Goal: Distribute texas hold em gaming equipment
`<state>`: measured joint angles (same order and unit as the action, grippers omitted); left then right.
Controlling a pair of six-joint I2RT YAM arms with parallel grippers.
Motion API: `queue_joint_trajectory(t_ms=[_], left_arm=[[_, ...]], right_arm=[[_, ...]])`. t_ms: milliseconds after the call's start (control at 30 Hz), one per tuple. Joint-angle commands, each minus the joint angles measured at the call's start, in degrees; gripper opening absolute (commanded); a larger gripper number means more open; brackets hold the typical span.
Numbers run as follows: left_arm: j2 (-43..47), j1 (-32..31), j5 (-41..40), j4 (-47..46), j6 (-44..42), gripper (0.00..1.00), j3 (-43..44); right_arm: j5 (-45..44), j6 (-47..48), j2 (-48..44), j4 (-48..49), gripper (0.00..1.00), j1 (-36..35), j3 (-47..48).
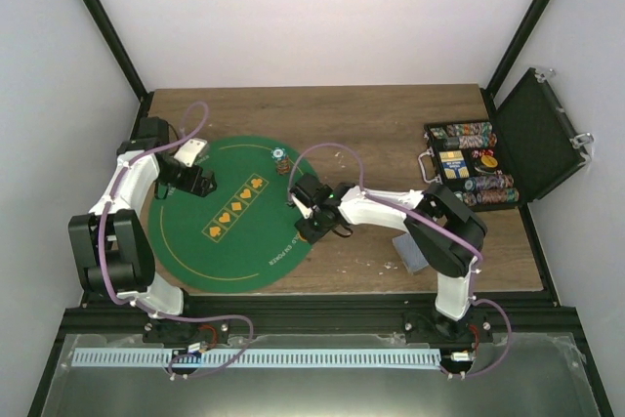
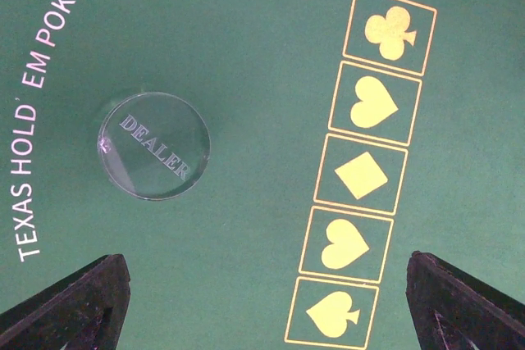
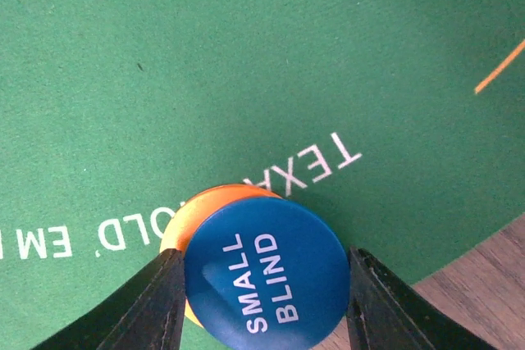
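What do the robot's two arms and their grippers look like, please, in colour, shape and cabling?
The left arm and right arm are alike: smooth white shells between bulky black joint housings, on black bases. Lilac cables loop loosely alongside each arm. The left gripper and right gripper each have two matte black fingers that taper towards the tip. No markings are legible.

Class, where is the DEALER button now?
In the left wrist view, the clear DEALER button lies left of centre on the green felt mat, between the white lettering and the column of yellow suit boxes.
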<state>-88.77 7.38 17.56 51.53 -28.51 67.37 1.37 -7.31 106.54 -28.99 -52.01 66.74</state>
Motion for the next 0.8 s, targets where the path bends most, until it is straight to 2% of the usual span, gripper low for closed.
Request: queue_joint_trajectory(t_ms=[0,233,400,467,600,767], left_arm=[[1.1,0.2,1.4,-0.4,-0.6,0.93,-0.5],[1.3,0.3,2.0,-0.2,-0.7,0.93,-0.3],[2.0,0.5,2.5,0.1,-0.7,0.93,-0.3],[2.5,0.7,2.8,0.3,-1.0,0.93,-0.6],[3.5,1.1,2.8,0.8,-1.7,0.93,-1.1],[4.4,1.2,3.4,1.5,-2.3,0.93,-1.1]], right_arm=[[-2.9,0.1,-0.7,-2.2,0.35,-0.5,1.2],[-6.5,1.7,-2.1,0.5,0.32,0.0,3.1],[-4.7,2.9,2.6,4.2,0.30,2.7,8.5],[-4.9,2.6,5.2,4.9,0.33,4.2,11.0],[-4.9,2.4,9.4,4.3,0.33,5.6,15.1],[-3.2,2.3,10.3,4.1,0.32,5.6,14.6]])
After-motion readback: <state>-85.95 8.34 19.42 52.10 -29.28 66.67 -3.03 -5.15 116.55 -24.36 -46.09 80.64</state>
